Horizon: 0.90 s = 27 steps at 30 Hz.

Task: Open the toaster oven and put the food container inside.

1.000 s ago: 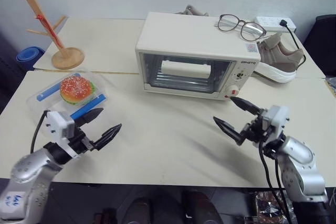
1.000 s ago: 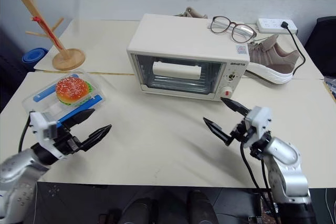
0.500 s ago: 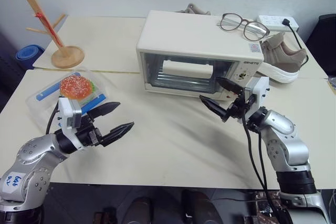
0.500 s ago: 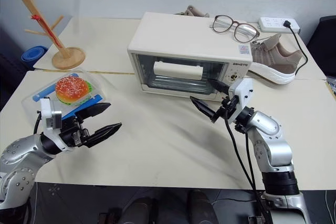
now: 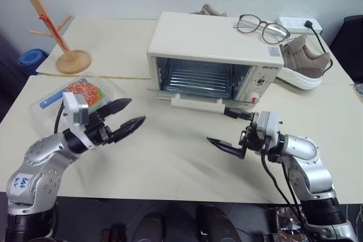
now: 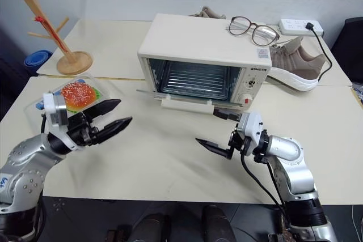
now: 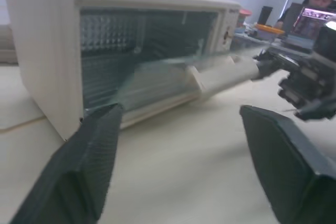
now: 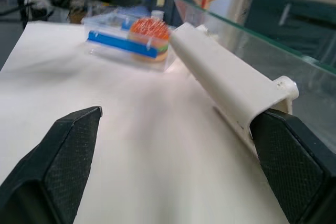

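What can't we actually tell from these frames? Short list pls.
- food container: head views, near half hidden behind the left gripper.
- toaster oven door: left wrist view, motion-blurred; its exact angle is unclear.
- right gripper: right wrist view, one finger lies by the door handle; contact cannot be told.
- Oven knob markings: head views, too small to read.
- Wooden rack: top cut off by the frame edge.
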Tool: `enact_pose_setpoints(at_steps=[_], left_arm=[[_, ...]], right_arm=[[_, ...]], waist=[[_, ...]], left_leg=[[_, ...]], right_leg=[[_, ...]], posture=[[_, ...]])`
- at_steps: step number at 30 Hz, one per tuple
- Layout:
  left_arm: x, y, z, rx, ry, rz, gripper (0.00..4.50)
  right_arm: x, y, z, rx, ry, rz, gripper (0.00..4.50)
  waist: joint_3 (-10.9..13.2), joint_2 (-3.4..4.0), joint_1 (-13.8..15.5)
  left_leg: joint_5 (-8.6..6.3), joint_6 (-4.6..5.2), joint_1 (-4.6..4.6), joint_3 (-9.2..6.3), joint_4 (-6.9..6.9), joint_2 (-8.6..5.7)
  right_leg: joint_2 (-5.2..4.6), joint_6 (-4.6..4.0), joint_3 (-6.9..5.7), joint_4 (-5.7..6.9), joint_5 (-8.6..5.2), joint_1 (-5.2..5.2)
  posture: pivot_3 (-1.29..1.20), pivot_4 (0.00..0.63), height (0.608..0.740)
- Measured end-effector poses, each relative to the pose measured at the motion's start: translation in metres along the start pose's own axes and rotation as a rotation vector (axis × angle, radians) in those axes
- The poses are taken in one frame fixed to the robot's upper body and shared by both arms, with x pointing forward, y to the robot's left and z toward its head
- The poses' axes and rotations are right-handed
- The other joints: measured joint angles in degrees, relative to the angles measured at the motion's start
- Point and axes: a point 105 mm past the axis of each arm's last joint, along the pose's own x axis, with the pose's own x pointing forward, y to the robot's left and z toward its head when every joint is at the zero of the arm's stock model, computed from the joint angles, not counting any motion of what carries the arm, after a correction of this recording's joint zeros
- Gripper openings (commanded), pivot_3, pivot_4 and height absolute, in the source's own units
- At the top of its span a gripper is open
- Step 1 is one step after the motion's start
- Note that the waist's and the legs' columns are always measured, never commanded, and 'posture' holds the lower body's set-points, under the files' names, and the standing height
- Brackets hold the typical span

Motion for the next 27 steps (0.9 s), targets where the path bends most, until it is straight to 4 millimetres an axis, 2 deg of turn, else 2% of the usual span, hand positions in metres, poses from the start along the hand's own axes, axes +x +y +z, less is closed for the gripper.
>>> enact_pose_setpoints(at_steps=[5,7,9,13,16,21,25,27], left_arm=[[0.024,0.022,0.019,0.048,-0.066,0.02,1.4],[0.043,0.037,0.019,0.085,-0.067,0.037,0.77],[0.055,0.041,0.01,0.112,-0.033,0.023,0.1],[0.066,0.033,-0.021,0.112,0.068,-0.074,0.04],[0.067,0.025,-0.032,0.126,0.119,-0.14,0.04],[0.059,0.019,-0.054,0.131,0.209,-0.167,0.04],[0.05,0.017,-0.075,0.122,0.274,-0.135,0.04],[0.045,0.014,-0.09,0.109,0.309,-0.102,0.04]], right_arm=[[0.0,0.005,-0.004,-0.052,0.033,0.026,4.5],[-0.001,0.005,-0.006,-0.056,0.037,0.017,4.5],[0.001,0.005,-0.006,-0.063,0.037,0.015,4.5],[-0.002,0.007,-0.009,-0.062,0.045,0.007,4.5],[-0.017,0.012,-0.019,-0.028,0.09,-0.036,4.5],[-0.066,0.027,-0.035,0.036,0.208,-0.14,4.5],[-0.102,0.033,-0.037,0.071,0.267,-0.235,4.5],[-0.114,0.029,-0.033,0.069,0.27,-0.285,4.5]], waist=[[0.0,0.0,-0.11],[0.0,-0.01,0.15],[0.0,-0.01,0.05],[0.0,-0.01,-0.14],[0.0,-0.01,0.33],[0.0,-0.01,1.08],[0.0,-0.01,0.95],[0.0,-0.01,0.4]], left_leg=[[0.06,-0.1,0.0,0.04,0.02,0.0],[0.17,-0.28,-0.02,0.04,0.07,-0.03],[0.22,-0.37,-0.02,0.12,0.1,-0.03],[0.21,-0.35,-0.08,0.19,0.08,0.02],[0.2,-0.32,-0.19,0.11,0.1,0.01],[0.1,-0.16,-0.22,0.12,0.23,-0.03],[-0.07,0.16,0.0,0.17,0.3,-0.01],[-0.07,0.16,0.11,0.19,0.27,0.0]], right_leg=[[0.08,0.02,0.03,0.0,0.01,0.0],[0.12,0.04,-0.03,0.0,0.02,0.0],[0.11,0.05,0.03,0.0,0.03,0.0],[0.13,0.08,0.07,0.03,0.04,-0.02],[0.08,0.09,0.04,0.0,0.05,-0.04],[0.04,0.15,0.06,-0.07,0.08,0.02],[0.05,0.15,0.13,-0.07,0.08,0.16],[0.04,0.15,0.18,0.02,0.08,0.22]], posture=[[0.0,0.15,0.74],[0.0,0.15,0.74],[0.0,0.15,0.74],[0.0,0.15,0.74],[0.0,0.15,0.74],[0.0,0.15,0.74],[0.0,0.15,0.74],[0.0,0.15,0.74]])
